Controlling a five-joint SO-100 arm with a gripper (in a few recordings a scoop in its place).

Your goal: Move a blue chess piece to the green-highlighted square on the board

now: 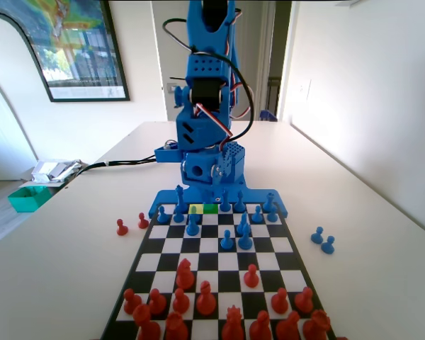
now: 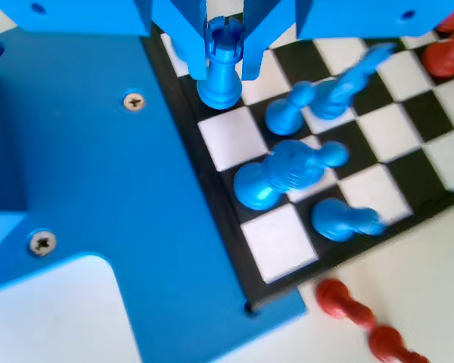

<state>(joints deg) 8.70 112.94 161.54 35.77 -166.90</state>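
Observation:
In the wrist view my gripper [image 2: 224, 74] hangs low, its two jaws pressed against the sides of a blue rook [image 2: 222, 53]. The rook stands upright with its foot on a dark square in the board's [image 2: 228, 138] row nearest the blue base. In the fixed view the gripper [image 1: 214, 197] is down at the board's [image 1: 216, 263] far row, right over the green-highlighted square [image 1: 210, 209]. A yellow-green square [image 1: 196, 208] lies just left of it and is bare. The rook itself is hard to pick out there against the blue base.
Several blue pieces [image 2: 287, 170] crowd the squares beside the rook, and several more [image 1: 235, 237] stand in the far rows. Red pieces [image 1: 205, 297] fill the near rows. Off the board lie two red pawns [image 1: 131, 224] at left and two blue pawns [image 1: 322, 239] at right.

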